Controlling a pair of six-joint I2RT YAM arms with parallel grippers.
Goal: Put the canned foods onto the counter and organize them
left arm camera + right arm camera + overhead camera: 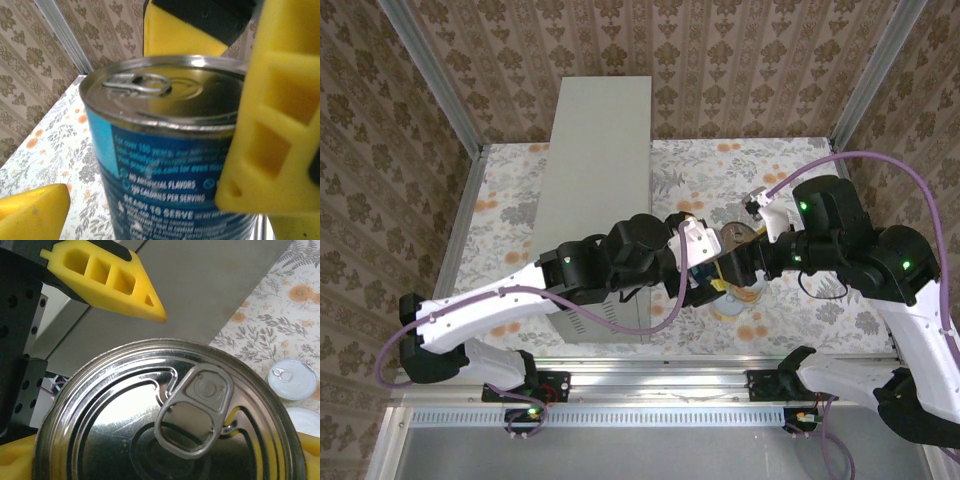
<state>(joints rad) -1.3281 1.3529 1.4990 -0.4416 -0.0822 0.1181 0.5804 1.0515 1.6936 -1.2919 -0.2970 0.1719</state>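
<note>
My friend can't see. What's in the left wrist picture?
A tall tin can with a blue label and silver pull-tab lid shows close up in the middle. The left gripper holds its chunky yellow plastic fingers open on either side, with a flowery floor behind.

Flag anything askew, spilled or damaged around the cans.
Nothing spilled or damaged. The blue-label can is upright, lid sealed, pull tab flat. Two pale-lidded cans sit upright on the floral floor. One oddity: both arms' jaws bracket the same blue-label can.

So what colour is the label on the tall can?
The tall can has a blue label with white print; the left wrist view shows it best.
</note>
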